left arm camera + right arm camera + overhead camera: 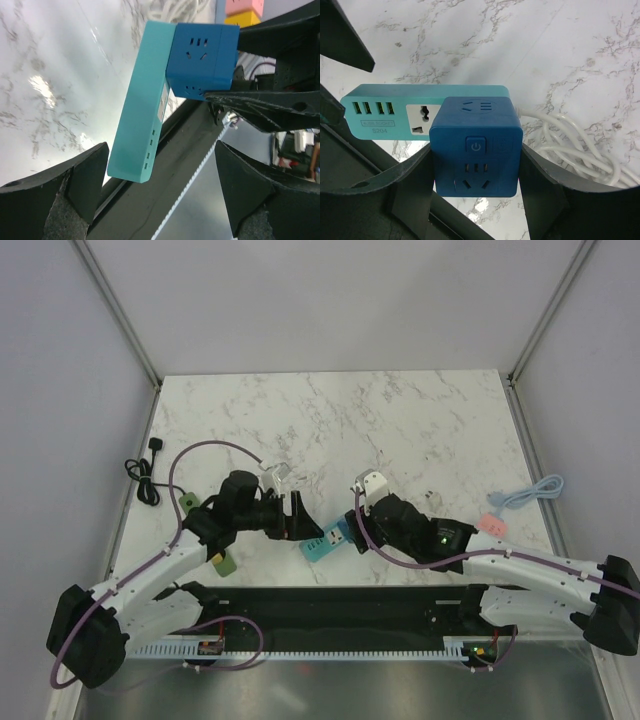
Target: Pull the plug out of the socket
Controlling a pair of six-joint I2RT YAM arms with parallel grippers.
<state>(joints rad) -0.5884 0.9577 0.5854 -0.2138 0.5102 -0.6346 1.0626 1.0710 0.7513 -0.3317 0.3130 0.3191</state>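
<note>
Blue plug (476, 150) is sitting fully seated in the teal socket strip (380, 112).
Right tool (352, 530) is clenching the plug; left tool (160, 185) is straddling the strip's USB end, released. Pulling apart is remaining.

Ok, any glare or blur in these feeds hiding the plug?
Left wrist: glare patch on the marble table, blue plug sharp. Right wrist: even light, plug and teal socket strip crisp. Top external: no glare, plug tiny.
</note>
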